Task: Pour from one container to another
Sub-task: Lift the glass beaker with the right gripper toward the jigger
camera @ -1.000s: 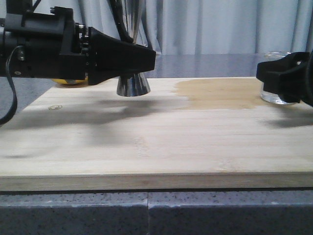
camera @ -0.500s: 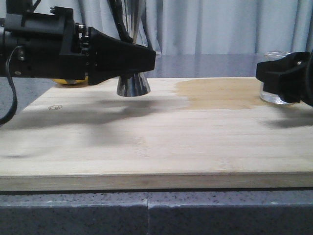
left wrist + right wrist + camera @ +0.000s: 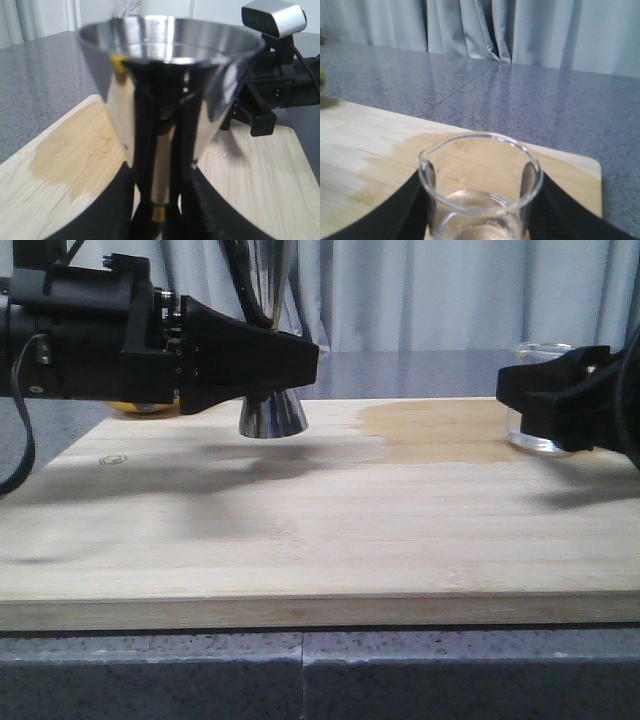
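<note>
Both black grippers hold 1 task item each over the pale bamboo cutting board (image 3: pixel 300 530), which lies on the grey speckled countertop (image 3: pixel 300 670). Nearest the camera in the front view, the left gripper (image 3: pixel 290 365) reaches in from the left with its 2 fingers closed around the narrow waist of the tall shiny steel hourglass-shaped jigger (image 3: pixel 272 412). The jigger stands upright with its lower cone just above the board toward the far edge. In the left wrist view, the jigger (image 3: pixel 170 90) fills the frame, its wide upper cup open, the dark fingers (image 3: pixel 142 150) pressed on either side of the stem, and a thin gold band just visible at the waist.

At the right side, the right gripper (image 3: pixel 530 400) has its fingers closed on the small clear glass beaker (image 3: pixel 540 390), whose rim shows above the black fingers and whose base shows below them. Whether the base touches the board cannot be told. In the right wrist view, the beaker (image 3: pixel 480 195) is upright between the fingers (image 3: pixel 400 210), pouring lip at one side, with a little clear liquid at the bottom.

Between the 2 vessels a darker wet-looking stain (image 3: pixel 440 430) spreads across the board. Beyond the left arm a yellow object (image 3: pixel 140 406) peeks out. Farthest back hang pale grey curtains (image 3: pixel 450 290).
</note>
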### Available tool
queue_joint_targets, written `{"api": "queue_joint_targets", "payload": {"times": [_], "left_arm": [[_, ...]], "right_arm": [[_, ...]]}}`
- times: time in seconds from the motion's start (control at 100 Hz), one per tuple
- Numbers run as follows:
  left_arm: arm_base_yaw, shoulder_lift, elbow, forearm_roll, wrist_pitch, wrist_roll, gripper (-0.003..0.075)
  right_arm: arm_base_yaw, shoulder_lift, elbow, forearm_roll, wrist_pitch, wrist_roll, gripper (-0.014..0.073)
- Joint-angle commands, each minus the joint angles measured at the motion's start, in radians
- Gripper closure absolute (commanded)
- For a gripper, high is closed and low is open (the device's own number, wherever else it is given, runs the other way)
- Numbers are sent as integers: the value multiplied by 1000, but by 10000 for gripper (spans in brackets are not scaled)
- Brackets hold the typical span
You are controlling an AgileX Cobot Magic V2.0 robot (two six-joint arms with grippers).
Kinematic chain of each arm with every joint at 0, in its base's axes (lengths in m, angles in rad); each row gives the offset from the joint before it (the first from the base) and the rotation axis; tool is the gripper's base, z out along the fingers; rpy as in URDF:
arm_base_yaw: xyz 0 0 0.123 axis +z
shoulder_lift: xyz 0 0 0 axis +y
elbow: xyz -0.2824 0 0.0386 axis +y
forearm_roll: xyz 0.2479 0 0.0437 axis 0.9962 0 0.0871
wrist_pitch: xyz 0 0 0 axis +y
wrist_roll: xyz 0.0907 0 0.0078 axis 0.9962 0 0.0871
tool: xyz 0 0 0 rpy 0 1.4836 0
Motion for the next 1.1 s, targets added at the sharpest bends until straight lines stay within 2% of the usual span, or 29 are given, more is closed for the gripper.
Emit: {"api": "queue_joint_targets", "payload": {"times": [0.0,0.36,0.56,0.76,1.09], "left_arm": [[-8,-50,-19,-43,-217,-20,722],[-8,-50,-19,-36,-217,-23,722],[-8,-50,-19,-36,-215,-23,722],[-8,-50,-19,-34,-215,-23,722],[-8,-50,-19,-21,-213,-23,722]], "right_arm": [[-4,-27,-44,-26,-111,-5,421],[-4,-106,-204,-133,120,-5,421],[-2,-174,-316,-198,323,-3,421],[2,-223,-402,-300,458,75,421],[108,-252,-542,-365,653,75,421]]}}
